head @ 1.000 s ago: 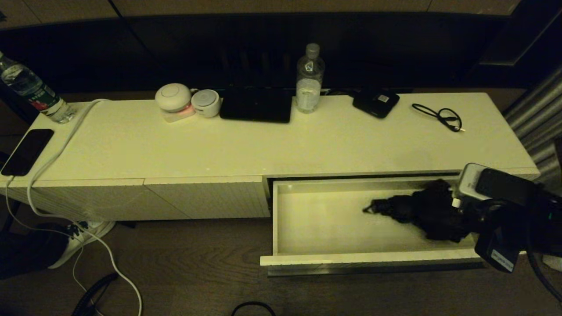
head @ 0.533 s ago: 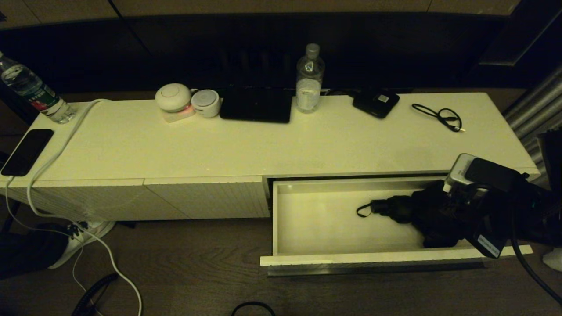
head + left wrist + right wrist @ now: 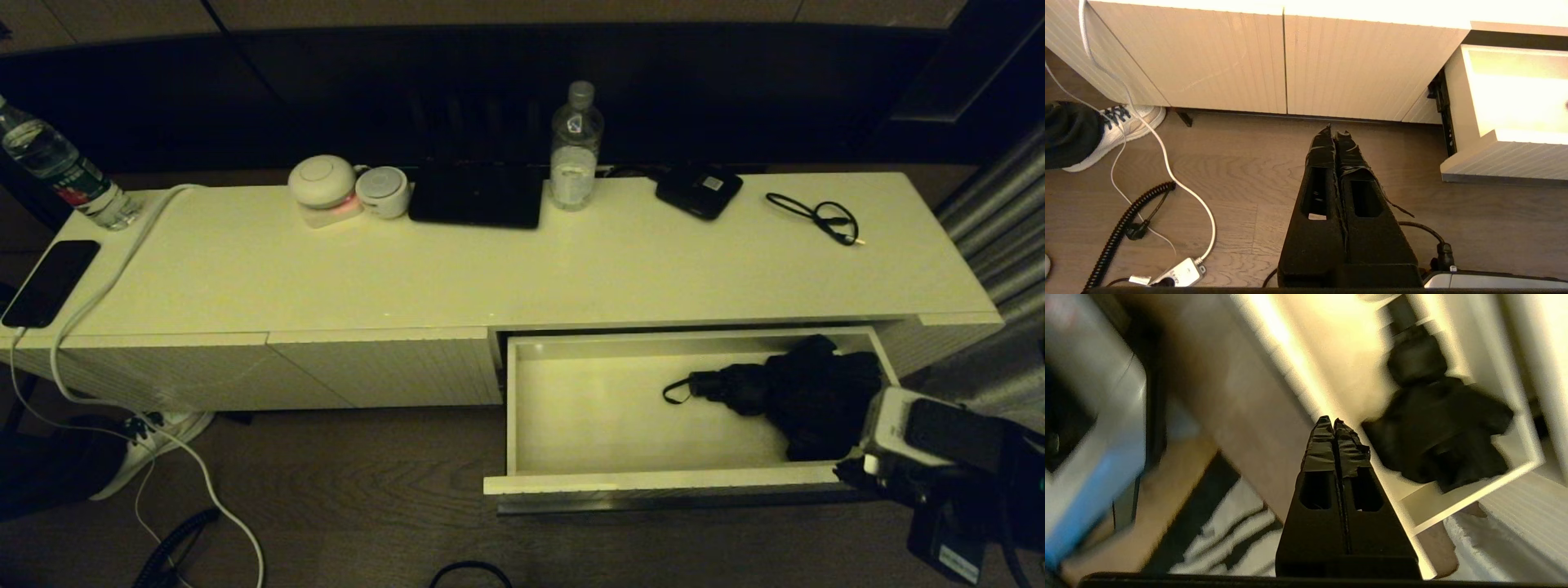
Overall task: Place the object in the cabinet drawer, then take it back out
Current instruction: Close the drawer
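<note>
The cabinet drawer (image 3: 653,482) stands pulled open at the right of the cream cabinet. The object, a black folded umbrella (image 3: 808,396), lies bundled in the drawer's right half, with a thin strap looping out to the left. My right gripper (image 3: 1333,421) is shut and empty. It hovers outside the drawer's front right corner, and the umbrella (image 3: 1437,437) lies apart from it inside the drawer (image 3: 1474,494). The right wrist (image 3: 931,433) shows at the lower right of the head view. My left gripper (image 3: 1336,131) is shut and empty over the wooden floor, left of the open drawer (image 3: 1506,159).
On the cabinet top stand a water bottle (image 3: 576,147), a black tablet (image 3: 478,194), a small black box (image 3: 699,191), a looped cable (image 3: 816,215) and two white round devices (image 3: 343,189). A phone (image 3: 49,282) and a white cord (image 3: 90,302) lie at the left end. A shoe (image 3: 1114,126) rests on the floor.
My right gripper has pulled back out of the drawer toward its front right corner. The umbrella stays behind in the drawer, released.
</note>
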